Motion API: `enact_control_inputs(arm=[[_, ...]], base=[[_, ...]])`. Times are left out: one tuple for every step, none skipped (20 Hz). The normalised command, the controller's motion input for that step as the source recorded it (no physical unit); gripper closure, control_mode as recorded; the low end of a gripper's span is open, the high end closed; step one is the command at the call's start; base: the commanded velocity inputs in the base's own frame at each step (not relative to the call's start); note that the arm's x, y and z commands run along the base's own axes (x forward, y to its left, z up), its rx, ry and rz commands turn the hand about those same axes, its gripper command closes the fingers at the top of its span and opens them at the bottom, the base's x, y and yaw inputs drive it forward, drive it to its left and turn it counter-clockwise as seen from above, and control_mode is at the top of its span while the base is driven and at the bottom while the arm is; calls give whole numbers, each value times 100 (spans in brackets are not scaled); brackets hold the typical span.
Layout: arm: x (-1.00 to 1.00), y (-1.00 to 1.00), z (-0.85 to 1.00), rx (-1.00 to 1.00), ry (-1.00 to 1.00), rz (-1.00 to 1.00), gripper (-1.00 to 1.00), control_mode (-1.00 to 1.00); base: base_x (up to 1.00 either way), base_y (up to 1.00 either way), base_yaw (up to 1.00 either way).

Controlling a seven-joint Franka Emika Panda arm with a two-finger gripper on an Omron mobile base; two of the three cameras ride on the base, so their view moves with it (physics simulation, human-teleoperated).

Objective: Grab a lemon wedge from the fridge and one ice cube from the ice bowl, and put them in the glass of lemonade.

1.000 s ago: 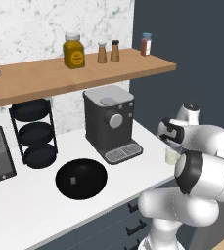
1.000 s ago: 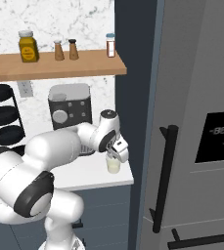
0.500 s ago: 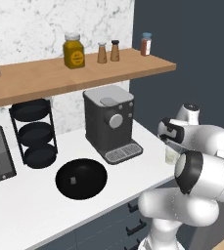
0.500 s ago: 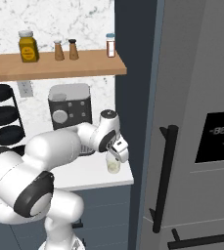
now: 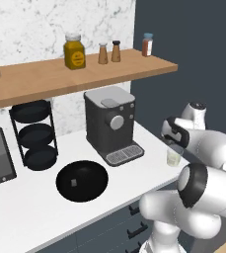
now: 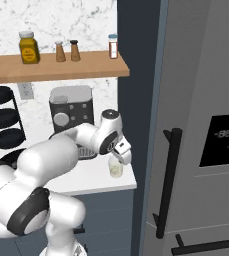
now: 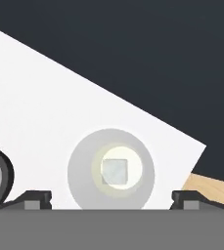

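Ice bowl (image 5: 82,180): wide, shallow, black, sitting at 7 o'clock from the coffee machine (image 5: 110,124). Glass of lemonade (image 7: 111,169): clear tumbler, pale yellow liquid, ice cube (image 7: 114,171) lying square and grey-white inside, standing on the white counter (image 7: 45,112). Gripper (image 7: 111,199): hovering directly above, fingers (image 7: 33,199) standing wide apart. Fridge (image 6: 206,125): grey, doors closed.

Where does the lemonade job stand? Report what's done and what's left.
Done: an ice cube sits in the glass of lemonade. In hand: nothing; the gripper hangs open above the glass. Left: no lemon wedge is visible in the glass, and the fridge is shut.
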Motion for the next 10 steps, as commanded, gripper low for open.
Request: enact_control_inputs(arm=[[-24, 0, 13, 3, -12, 0, -100, -100], [-16, 0, 9, 1, -10, 0, -100, -100], [-21, 0, 7, 1, -10, 0, -100, -100], [-20, 0, 6, 1, -9, 0, -100, -100], [-20, 0, 4, 1, -9, 0, -100, -100], [-19, 0, 4, 1, -8, 0, -100, -100], [-19, 0, 4, 2, -8, 0, -100, -100], [-20, 0, 4, 1, -9, 0, -100, -100], [-20, 0, 3, 0, -8, 0, -100, -100], [-21, 0, 2, 0, -9, 0, -100, -100]], base=[[0, 0, 0], [0, 0, 0], [0, 0, 0], [0, 0, 0], [0, 0, 0], [0, 0, 0], [0, 0, 0], [0, 0, 0], [0, 0, 0], [0, 0, 0]])
